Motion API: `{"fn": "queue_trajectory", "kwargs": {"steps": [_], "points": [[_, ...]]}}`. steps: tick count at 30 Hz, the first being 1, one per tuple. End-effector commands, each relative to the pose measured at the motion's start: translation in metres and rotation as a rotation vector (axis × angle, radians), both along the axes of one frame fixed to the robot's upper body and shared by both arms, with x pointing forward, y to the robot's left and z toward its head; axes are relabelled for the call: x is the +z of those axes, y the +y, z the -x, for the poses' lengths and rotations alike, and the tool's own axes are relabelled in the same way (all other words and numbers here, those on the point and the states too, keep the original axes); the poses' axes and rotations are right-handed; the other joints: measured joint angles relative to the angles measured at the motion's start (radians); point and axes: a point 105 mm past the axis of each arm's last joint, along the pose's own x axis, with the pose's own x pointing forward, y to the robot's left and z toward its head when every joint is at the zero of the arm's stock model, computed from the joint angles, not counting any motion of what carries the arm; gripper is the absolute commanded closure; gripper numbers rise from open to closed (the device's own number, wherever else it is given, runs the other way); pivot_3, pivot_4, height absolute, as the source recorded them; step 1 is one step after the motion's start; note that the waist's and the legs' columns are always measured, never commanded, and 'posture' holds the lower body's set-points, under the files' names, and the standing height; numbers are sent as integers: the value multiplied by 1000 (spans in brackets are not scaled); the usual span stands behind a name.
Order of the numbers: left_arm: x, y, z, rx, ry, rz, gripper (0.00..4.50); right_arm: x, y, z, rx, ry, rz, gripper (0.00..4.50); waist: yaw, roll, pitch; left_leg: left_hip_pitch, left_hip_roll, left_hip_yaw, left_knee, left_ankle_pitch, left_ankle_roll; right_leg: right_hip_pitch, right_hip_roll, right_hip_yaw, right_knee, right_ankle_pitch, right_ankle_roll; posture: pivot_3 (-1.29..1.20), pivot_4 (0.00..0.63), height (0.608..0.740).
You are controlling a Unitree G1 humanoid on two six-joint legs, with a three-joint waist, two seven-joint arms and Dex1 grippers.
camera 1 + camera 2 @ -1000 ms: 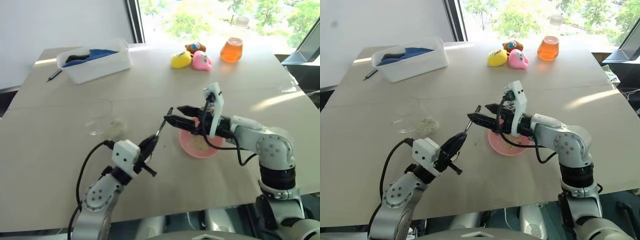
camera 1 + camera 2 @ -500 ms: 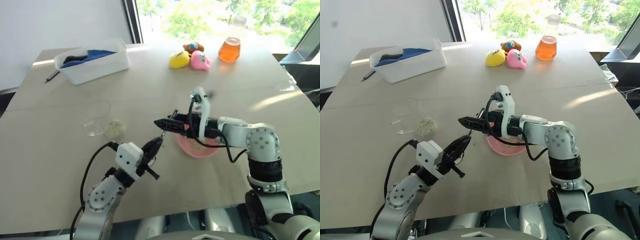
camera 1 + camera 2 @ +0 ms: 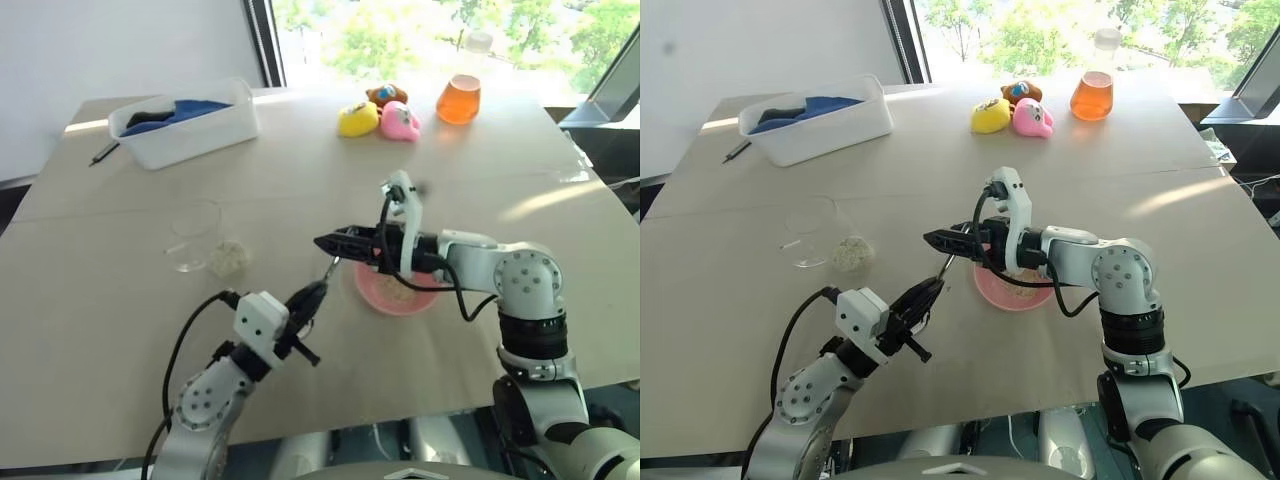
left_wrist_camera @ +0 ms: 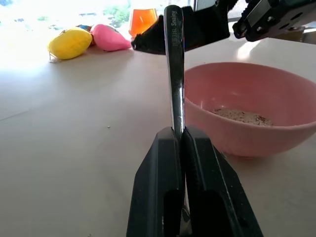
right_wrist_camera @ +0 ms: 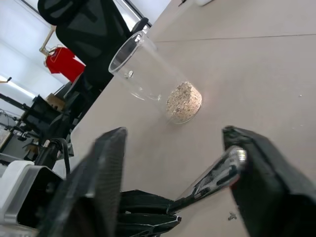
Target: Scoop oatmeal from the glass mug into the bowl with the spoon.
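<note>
— Where is the spoon [image 4: 174, 64]?
— Clamped upright in the left gripper [image 4: 181, 140], fingers closed on its handle, just beside the pink bowl [image 4: 247, 94].
— And the right gripper [image 5: 175, 148]?
— Fingers apart around the spoon's top end — one touches it. The glass mug [image 5: 153, 81] stands upright, oatmeal [image 5: 184, 101] inside.

Beige table [image 3: 120, 330]; glass mug [image 3: 200, 238], pink bowl [image 3: 400, 295], white tub [image 3: 190, 125], toys [image 3: 382, 118].

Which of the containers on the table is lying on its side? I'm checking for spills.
None. The glass mug, the clear one near the table's left side with oatmeal in its base, the pink bowl, white tub and orange tumbler all stand upright.
</note>
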Motion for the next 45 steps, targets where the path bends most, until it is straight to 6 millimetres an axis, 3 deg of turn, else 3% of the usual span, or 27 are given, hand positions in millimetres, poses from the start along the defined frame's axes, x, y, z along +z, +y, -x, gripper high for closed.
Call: {"fn": "queue_trajectory", "kwargs": {"steps": [1, 4, 27, 30, 34, 38, 41, 45], "points": [[11, -2, 2, -21, -49, 11, 4500, 15, 5, 4, 22, -49, -37, 3276, 0, 0, 0, 0, 0, 0, 0, 0, 0, 0, 0, 0, 0, 0, 0, 0, 150, 740], [11, -1, 2, -13, -50, 6, 4500, 12, 4, 5, 18, -44, -32, 4485, 0, 0, 0, 0, 0, 0, 0, 0, 0, 0, 0, 0, 0, 0, 0, 0, 150, 740], [19, 3, -7, 55, -70, 43, 4500, 9, 8, 1, -3, -13, -33, 4485, -1, 0, 0, 0, 0, 0, 0, 0, 0, -1, 0, 0, 1, 0, 0, 0, 150, 740], [20, 7, -9, 87, -81, 31, 3524, 11, 8, -1, -10, -7, -41, 4500, 0, 0, 0, 0, 0, 0, 0, 0, 0, -1, 0, 1, 1, 0, 0, 0, 150, 740], [16, 14, -9, 211, -68, -7, 1720, 13, 2, -12, -74, 44, -89, 4500, -1, 0, 0, 0, 0, 1, 0, 0, 0, -1, 0, 1, 2, 0, 0, 0, 150, 740], [18, 35, 2, 416, -58, -46, 1720, 20, -10, -26, -140, 66, -130, 4500, -4, 1, 0, 0, 0, 2, 0, 0, 0, -1, 0, 2, 1, 0, 0, 0, 150, 740], [29, 46, 21, 514, -115, -104, 1720, 24, -23, -38, -190, 70, -131, 4500, -1, 1, 0, -3, 0, 1, 1, 0, 0, -4, 0, 1, 2, 0, 0, 0, 150, 740], [36, 46, 45, 536, -163, -212, 1720, 30, -41, -52, -250, 57, -123, 4500, 0, 1, 0, -6, 0, 2, 1, 0, 0, -7, 0, 3, 3, 0, 0, 0, 150, 740]]}}
